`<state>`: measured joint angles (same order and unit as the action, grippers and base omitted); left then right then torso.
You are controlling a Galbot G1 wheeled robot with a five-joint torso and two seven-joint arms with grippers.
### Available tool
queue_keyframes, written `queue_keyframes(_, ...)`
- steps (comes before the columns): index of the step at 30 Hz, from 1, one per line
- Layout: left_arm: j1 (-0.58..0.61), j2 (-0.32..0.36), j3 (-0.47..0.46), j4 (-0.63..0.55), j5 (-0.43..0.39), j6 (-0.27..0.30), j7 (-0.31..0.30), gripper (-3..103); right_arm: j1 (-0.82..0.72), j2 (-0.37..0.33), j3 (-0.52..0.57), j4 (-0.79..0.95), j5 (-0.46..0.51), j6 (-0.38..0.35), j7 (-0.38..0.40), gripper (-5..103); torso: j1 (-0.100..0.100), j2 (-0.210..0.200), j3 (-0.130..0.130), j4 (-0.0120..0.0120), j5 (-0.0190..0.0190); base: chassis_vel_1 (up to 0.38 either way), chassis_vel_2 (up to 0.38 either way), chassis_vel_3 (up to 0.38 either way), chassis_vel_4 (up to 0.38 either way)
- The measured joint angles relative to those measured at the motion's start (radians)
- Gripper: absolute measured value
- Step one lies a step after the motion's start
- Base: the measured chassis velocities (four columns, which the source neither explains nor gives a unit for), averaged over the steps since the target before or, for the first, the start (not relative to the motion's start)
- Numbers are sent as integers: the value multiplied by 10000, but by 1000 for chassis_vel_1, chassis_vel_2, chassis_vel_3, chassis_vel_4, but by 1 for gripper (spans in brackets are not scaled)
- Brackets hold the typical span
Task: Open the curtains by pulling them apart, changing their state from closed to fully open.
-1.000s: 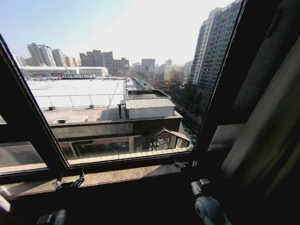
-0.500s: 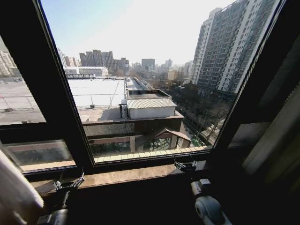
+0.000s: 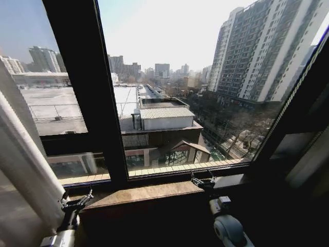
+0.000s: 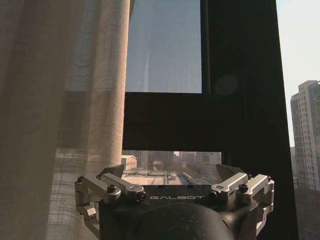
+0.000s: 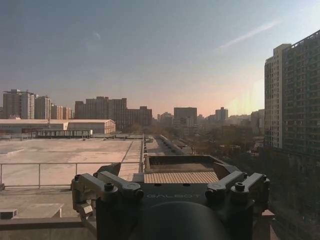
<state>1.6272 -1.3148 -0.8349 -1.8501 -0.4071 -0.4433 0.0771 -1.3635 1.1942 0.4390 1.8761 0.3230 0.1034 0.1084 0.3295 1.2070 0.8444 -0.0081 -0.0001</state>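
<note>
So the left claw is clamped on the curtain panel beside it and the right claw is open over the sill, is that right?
Not quite. In the left wrist view the left claw is open and holds nothing; the curtain panel hangs beside it, ungripped. The right claw is indeed open over the sill.

Dark window frame (image 3: 87,98) — stone sill (image 3: 144,193) — sunlit high-rises (image 3: 257,51).

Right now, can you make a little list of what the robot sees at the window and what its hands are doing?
left curtain: bunched at the window's left side, beside the left gripper
window frame bar: dark, upright, uncovered
glass: bare, city rooftops outside
left gripper: open, low by the sill, holding nothing
right gripper: open, low by the sill, facing the bare glass, holding nothing
</note>
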Motion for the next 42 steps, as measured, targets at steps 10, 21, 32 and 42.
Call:
queue_keyframes(10,0,3,-5,0,0,0,-16,100,0,2,-2,1,0,0,-1,100,-1,1,-2,3,-8,285,261,-287,-276)
queue_keyframes(21,0,-2,5,0,1,0,-8,100,0,-4,4,-1,0,0,2,100,0,1,0,-1,4,-10,-13,7,6)
queue_keyframes(32,0,0,1,0,1,0,-8,100,0,-1,1,0,0,0,2,100,0,1,0,0,1,-26,-18,19,16)
queue_keyframes(42,0,0,-2,0,0,0,-1,100,0,-1,1,0,0,0,0,100,-1,0,-1,0,-2,0,0,0,0)
